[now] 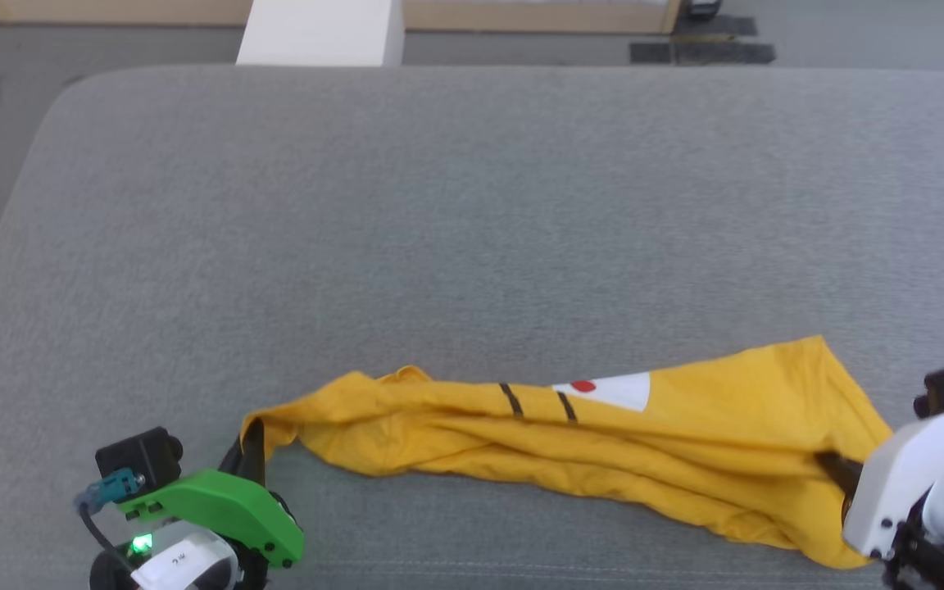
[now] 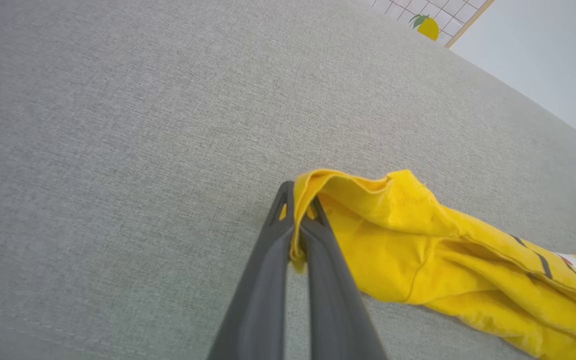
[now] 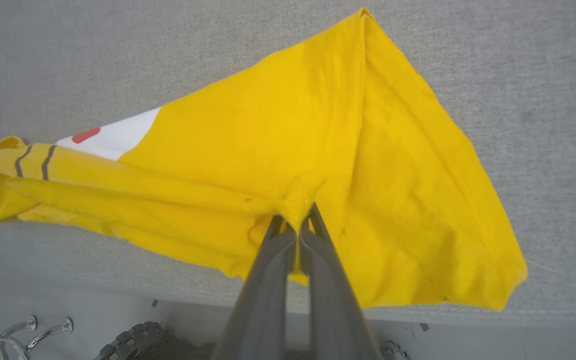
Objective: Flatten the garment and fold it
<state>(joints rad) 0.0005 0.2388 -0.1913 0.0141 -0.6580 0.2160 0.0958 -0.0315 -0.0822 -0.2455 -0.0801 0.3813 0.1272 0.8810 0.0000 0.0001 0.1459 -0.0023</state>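
Grey woven cushion (image 1: 472,205) serves as the work surface: flat, matt, with a seam along its near edge. On it the shirt (image 1: 603,434) lies across the lower left to lower right of the head view. It is bunched lengthwise into a long roll, with two black stripes, a white patch and a red dot showing on top.

Finding one: my left claw (image 2: 299,210) is closed on the roll's end at the lower left of the head view, with a folded edge pinched between the fingers. Whether that edge is hem or sleeve I cannot tell.

Finding two: my right claw (image 3: 295,222) is closed on a small tuck of cloth at the lower right. The tuck is taken from inside the fanned-out end, not from a corner.

Handling, as I judge it: thin cotton, light and wholly limp. It should sag between my claws and drag on the rough weave rather than slide. It is not fragile, but so small a pinch could slip or stretch the knit under a hard pull.

Holds, as I judge it: the right-hand tuck gathers layers and will not spread the cloth. The free corners are the better holds, namely the point at the upper right of the right wrist view and the one at its lower right.
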